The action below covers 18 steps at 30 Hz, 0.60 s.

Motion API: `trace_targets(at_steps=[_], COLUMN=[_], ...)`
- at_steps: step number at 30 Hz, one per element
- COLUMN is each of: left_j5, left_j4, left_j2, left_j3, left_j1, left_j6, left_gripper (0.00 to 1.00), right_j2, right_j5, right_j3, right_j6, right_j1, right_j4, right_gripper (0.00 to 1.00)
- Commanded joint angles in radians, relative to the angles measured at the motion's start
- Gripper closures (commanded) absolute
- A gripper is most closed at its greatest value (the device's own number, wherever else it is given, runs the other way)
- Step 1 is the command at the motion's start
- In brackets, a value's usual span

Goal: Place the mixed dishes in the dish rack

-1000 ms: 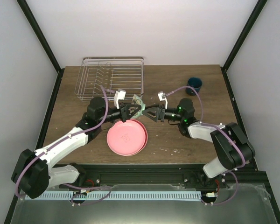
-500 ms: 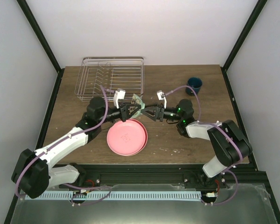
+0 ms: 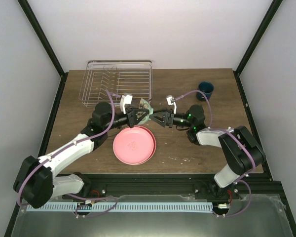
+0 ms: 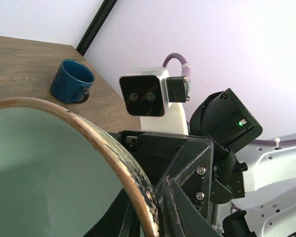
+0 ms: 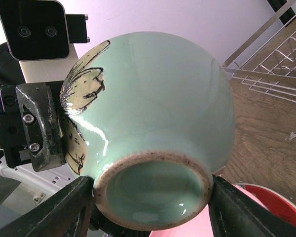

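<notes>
The small pale mint-green bowl (image 3: 146,107) hangs in the air between both grippers, above the far edge of the pink plate (image 3: 133,144). My left gripper (image 3: 140,114) is shut on the bowl's rim (image 4: 138,197). My right gripper (image 5: 150,197) has a finger on each side of the bowl's foot ring (image 5: 153,190) and touches it on both sides. The dish rack (image 3: 119,81) stands at the back left with nothing in it. The dark blue cup (image 3: 205,89) stands at the back right. The lime-green plate is not in view.
A red rim (image 5: 266,191) shows under the pink plate (image 5: 246,219) in the right wrist view. The rack's wires (image 5: 271,59) lie beyond the bowl there. The cup (image 4: 71,81) shows behind the bowl in the left wrist view.
My right gripper has moved left toward the bowl and narrowed its jaws around the foot. The left gripper has kept its hold on the bowl.
</notes>
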Motion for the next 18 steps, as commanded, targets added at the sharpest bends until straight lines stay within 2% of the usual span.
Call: trace_targets(at_steps=[1,15,18], left_j5=[0.014,0.017,0.012], left_j4=[0.075,0.077,0.079], left_j2=[0.029,0.056,0.068], left_j3=[0.020,0.023,0.018], left_j1=[-0.010,-0.014,-0.013], left_j6=[0.006,0.002,0.003], left_gripper=[1.00,1.00,0.93], right_j2=[0.002,0.008,0.016], right_j5=[-0.022,0.005,0.014], right_j3=[0.072,0.093,0.095], right_j6=[0.002,-0.043,-0.048], right_j1=[0.029,0.029,0.030], right_j4=[0.060,0.003,-0.001], right_gripper=[0.36,0.38,0.42])
